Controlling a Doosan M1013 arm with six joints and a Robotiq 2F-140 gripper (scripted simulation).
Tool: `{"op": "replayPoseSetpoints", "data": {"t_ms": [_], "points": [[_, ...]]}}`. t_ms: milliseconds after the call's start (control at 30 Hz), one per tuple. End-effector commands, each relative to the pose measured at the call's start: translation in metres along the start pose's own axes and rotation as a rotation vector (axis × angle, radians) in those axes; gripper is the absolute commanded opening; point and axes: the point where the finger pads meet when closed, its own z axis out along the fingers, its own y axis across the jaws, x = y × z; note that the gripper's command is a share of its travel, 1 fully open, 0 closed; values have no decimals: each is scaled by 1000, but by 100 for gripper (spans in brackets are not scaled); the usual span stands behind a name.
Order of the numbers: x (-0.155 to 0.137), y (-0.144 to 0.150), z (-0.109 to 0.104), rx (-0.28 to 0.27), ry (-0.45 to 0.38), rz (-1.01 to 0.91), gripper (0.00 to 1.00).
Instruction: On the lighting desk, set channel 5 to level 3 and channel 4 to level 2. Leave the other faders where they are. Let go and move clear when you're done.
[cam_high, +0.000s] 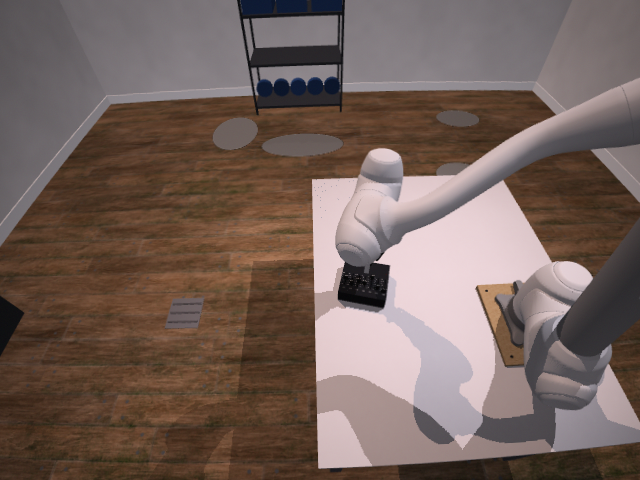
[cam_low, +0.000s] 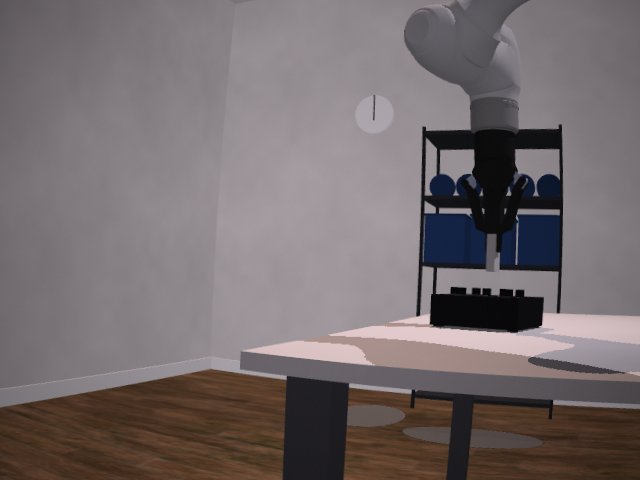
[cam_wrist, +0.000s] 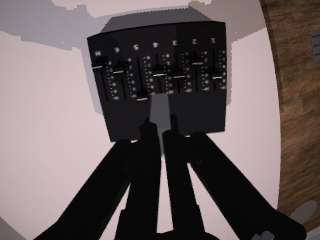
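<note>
The lighting desk (cam_high: 363, 284) is a small black box with a row of several faders, near the left edge of the white table. It also shows in the exterior view (cam_low: 486, 310) and in the wrist view (cam_wrist: 159, 76), where the fader caps sit at different heights in their slots. My gripper (cam_low: 492, 263) hangs straight down above the desk, a short way clear of the fader caps. Its fingers are shut, pads together, with nothing between them. In the wrist view the fingertips (cam_wrist: 159, 110) point at the middle faders.
A wooden base plate (cam_high: 501, 322) holds the arm's mount at the table's right side. A black shelf rack (cam_high: 296, 54) with blue balls and boxes stands against the far wall. The table edge lies just left of the desk.
</note>
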Motion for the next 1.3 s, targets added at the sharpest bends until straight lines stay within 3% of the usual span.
{"op": "replayPoseSetpoints", "data": {"t_ms": [0,1267], "points": [[0,0,0,0,0,0,10],[0,0,19,0,0,0,10]]}}
